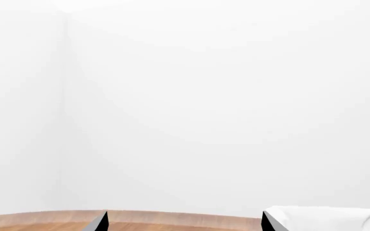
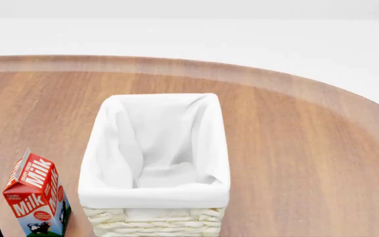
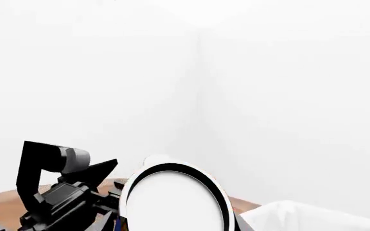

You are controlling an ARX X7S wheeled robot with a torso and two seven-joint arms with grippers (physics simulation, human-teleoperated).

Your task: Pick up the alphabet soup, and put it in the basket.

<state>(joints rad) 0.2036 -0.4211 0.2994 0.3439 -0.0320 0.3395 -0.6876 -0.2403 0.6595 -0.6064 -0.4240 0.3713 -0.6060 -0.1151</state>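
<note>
Basket [image 2: 155, 148] sits on the worktop [image 2: 295, 148] beside a milk carton [image 2: 37, 197]; the left gripper is open and the right one is holding a can.

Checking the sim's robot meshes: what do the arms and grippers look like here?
Left gripper: only two fingertips show, black and wedge-shaped, one with a grey facet. The right wrist view shows another arm, probably the left: black angular links and a grey cylindrical joint. No cables or markings visible. The right gripper's own fingertips show on either side of a can.
</note>
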